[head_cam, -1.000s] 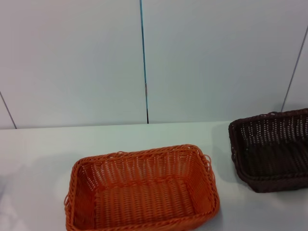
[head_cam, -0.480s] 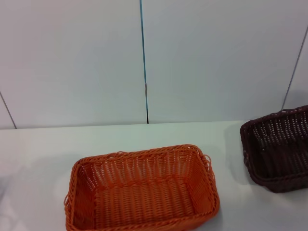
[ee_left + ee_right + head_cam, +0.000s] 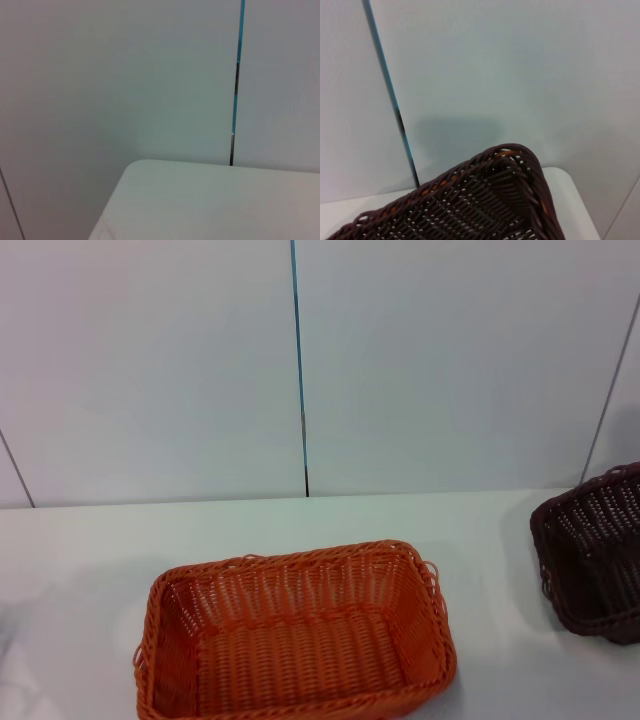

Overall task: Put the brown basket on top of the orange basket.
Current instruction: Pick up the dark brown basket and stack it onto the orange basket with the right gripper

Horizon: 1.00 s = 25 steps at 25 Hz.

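Brown basket [image 3: 592,555] tilting at table's [image 3: 300,520] right edge, orange basket [image 3: 295,635] waiting centre. Grip state firm on brown basket. Needing level carrying, centring directly above.

The brown basket [image 3: 592,555] has slid steadily toward the frame's right edge — now only its left part shows

Brown basket [image 3: 592,552] right of orange basket [image 3: 295,635]

brown basket [image 3: 592,555] cut by rt edge
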{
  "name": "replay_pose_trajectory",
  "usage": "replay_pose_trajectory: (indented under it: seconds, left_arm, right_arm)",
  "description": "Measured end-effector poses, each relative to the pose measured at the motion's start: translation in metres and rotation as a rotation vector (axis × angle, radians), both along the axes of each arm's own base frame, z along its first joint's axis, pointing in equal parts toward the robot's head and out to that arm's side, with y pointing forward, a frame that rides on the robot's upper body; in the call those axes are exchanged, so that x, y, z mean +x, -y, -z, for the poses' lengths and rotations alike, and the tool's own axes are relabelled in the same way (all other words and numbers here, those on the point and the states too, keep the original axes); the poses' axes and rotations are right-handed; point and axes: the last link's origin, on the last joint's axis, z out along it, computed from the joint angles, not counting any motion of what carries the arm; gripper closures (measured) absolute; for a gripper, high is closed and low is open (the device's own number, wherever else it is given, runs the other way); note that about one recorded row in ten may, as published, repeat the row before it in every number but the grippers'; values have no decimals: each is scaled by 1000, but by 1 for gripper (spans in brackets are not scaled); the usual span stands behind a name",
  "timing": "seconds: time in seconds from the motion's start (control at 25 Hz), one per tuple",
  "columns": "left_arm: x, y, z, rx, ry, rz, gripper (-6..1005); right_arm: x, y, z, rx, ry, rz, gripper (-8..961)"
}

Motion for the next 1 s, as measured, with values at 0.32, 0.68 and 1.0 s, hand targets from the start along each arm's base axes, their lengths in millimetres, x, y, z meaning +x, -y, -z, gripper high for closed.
replay_pose_trajectory:
  seconds: [0.32, 0.68, 1.0]
  left_arm:
    - [0, 0, 0, -1, 0, 1, 108]
    - [-1, 2, 0, -1, -1, -4, 109]
    - [-2, 3, 0, 0, -2, -8, 109]
  right_arm:
    - [-8, 6, -14, 27, -19, -14, 769]
    - [-24, 7, -26, 51, -42, -56, 768]
    - [-45, 7, -35, 67, -109, -131, 765]
